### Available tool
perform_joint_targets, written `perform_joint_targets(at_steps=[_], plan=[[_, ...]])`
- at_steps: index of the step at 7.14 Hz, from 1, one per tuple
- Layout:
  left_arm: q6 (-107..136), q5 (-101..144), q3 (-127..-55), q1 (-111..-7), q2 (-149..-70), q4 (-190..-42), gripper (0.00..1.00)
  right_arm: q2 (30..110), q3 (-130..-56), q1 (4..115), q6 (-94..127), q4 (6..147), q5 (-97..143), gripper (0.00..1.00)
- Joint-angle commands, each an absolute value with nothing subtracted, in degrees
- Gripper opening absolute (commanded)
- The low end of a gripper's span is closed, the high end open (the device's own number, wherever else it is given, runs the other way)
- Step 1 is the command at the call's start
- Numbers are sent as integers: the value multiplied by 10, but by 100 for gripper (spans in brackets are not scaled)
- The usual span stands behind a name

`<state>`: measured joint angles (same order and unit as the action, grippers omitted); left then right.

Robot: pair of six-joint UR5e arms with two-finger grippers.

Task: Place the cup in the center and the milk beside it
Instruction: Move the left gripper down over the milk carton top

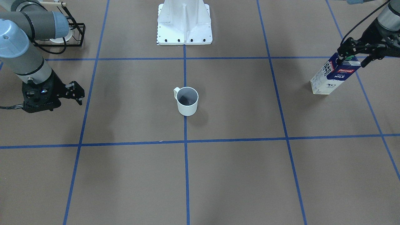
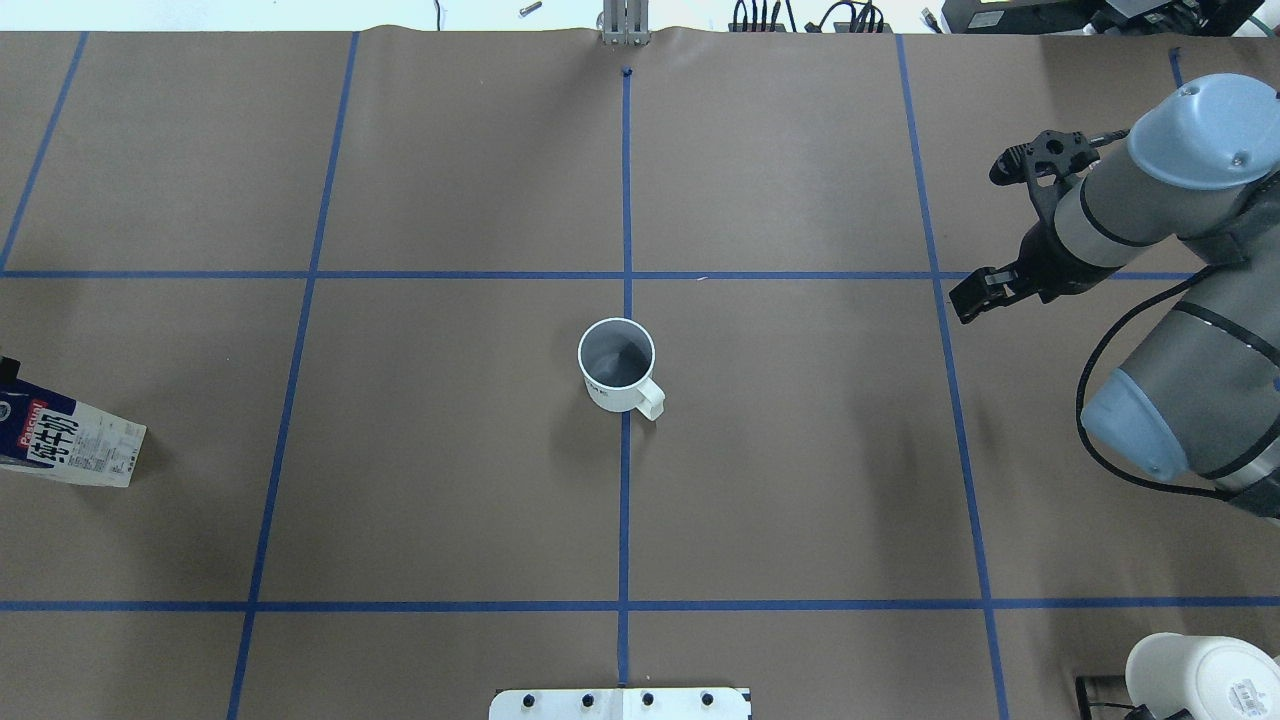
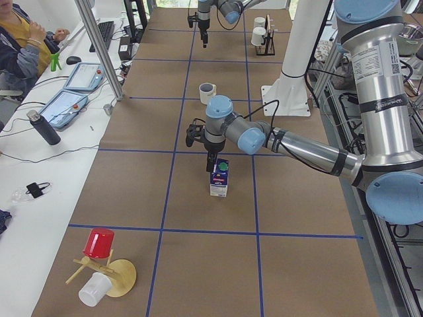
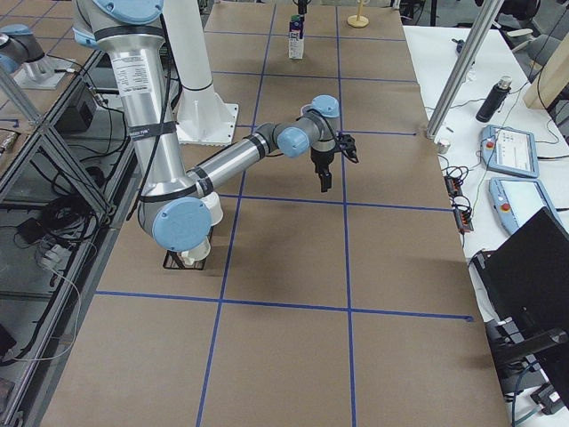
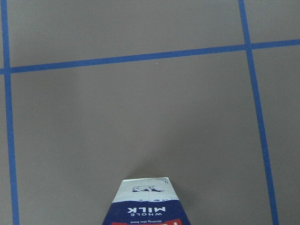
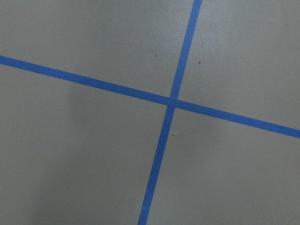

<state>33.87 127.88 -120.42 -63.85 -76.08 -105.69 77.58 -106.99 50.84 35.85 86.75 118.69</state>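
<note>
The cup is a plain white mug with a grey inside. It stands upright on the centre tape line, also in the overhead view and the exterior left view. The milk is a navy and white carton with a green cap, standing at the table's left end. My left gripper is at the carton's top, jaws open on either side of it. My right gripper is open and empty, hovering right of the cup, but left of it in the front-facing view.
A black rack with a white cup stands near my right arm's base. The white robot pedestal is behind the cup. A wooden mug tree with a red cup stands at the far left end. An operator sits beside the table.
</note>
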Motion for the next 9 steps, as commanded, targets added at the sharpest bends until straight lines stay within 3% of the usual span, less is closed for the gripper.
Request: perform_joint_targets(at_steps=[1,9], plan=[[337,1280,-1211,-644,-754,-1056,98,776,-1070,508,359,867,1187,100],[344,1271,-1192,-635,-756,-1056,98,776,-1066,507,359,867,1187,100]])
